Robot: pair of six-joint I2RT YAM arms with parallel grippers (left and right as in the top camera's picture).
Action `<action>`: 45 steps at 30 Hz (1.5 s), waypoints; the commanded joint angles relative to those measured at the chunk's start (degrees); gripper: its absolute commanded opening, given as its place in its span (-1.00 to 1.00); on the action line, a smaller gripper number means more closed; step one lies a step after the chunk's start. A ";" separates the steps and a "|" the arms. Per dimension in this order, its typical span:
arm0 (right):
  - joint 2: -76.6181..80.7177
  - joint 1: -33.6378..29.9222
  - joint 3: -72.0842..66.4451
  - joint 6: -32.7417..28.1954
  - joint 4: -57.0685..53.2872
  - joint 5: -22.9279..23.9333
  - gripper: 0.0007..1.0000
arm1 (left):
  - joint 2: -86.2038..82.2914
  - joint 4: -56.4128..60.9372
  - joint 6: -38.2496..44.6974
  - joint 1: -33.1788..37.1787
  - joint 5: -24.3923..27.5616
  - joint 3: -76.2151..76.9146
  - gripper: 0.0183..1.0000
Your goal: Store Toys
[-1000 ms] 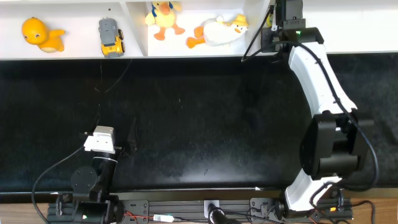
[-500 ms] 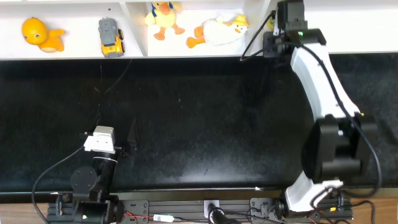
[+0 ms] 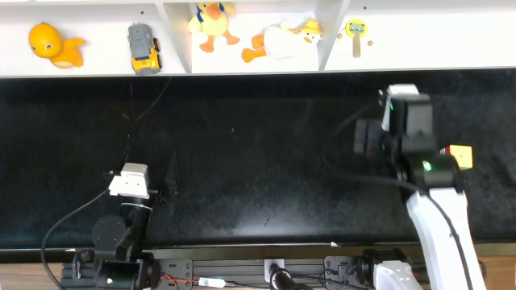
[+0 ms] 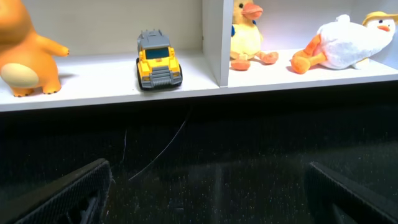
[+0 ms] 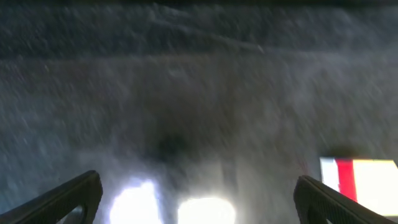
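Right gripper [image 5: 198, 204], right wrist view: spread, empty, over black bench [image 5: 186, 74]; yellow-and-red cube [image 5: 360, 180] near one finger.
Left wrist view: left gripper [image 4: 205, 200] spread, empty, facing white shelf [image 4: 93, 78] holding yellow plastic truck [image 4: 158, 60].
Top view: cube on bench near right edge.

Mat: black, finely speckled work surface [image 3: 258, 161] lying flat across the top view from 9 o'clock to 3 o'clock. It also shows as dark ground in the left wrist view [image 4: 261, 143] and the right wrist view [image 5: 186, 81].
Scratch: a fine pale line [image 3: 129, 121] in the mat toward 10 o'clock. It curves down from the mat's far edge, and the left wrist view shows it as a pale arc [image 4: 163, 149].
Glare: two bright reflected patches [image 5: 168, 210] on the mat in the right wrist view.
Rail: black mounting bar [image 3: 242, 266] along the 6 o'clock edge, just beside the mat's near border.
Wood strip: brown table edge [image 3: 24, 259] at 7 o'clock, and again at 5 o'clock.
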 commanded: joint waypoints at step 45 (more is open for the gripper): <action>12.09 -49.88 -3.91 -38.99 8.57 -21.27 0.96 | -0.72 -0.09 0.85 0.24 -0.33 -0.20 1.00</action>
